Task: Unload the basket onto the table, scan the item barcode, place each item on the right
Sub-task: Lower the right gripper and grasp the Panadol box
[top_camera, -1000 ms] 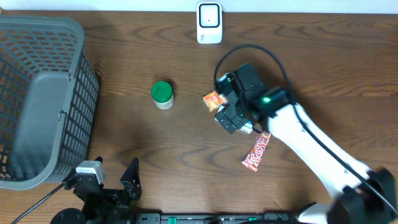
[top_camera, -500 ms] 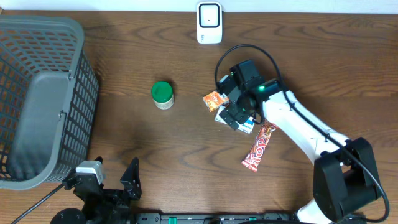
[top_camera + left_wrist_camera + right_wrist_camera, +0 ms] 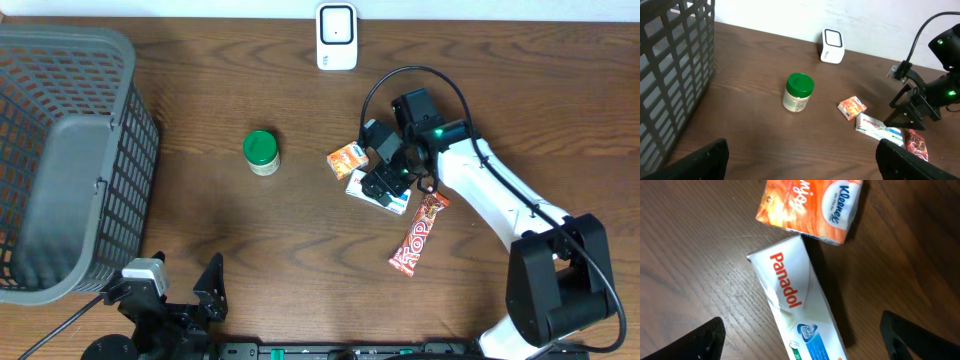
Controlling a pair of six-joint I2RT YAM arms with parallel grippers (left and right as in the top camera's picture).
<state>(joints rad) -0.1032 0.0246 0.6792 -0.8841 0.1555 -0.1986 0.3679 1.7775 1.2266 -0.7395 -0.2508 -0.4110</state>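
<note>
Right gripper (image 3: 373,161) sits centre-right of the overhead frame, fingers (image 3: 704,339) spread wide, nothing clamped. In the right wrist view the white Panadol box (image 3: 792,311) lies flat on the table (image 3: 200,230) between the two fingertips, clear of both; contact not visible. Orange Kleenex pack (image 3: 810,204) lies just above the box, corners nearly touching. Red candy bar (image 3: 418,234) is lower right of the box. Left gripper (image 3: 800,165) is at bottom left of the overhead frame, fingers (image 3: 697,162) wide apart, empty, touching nothing. Scanner (image 3: 336,36) stands top centre, well apart from the box. Green-lid jar (image 3: 261,152) is centre-left, grey basket (image 3: 60,150) at far left.
</note>
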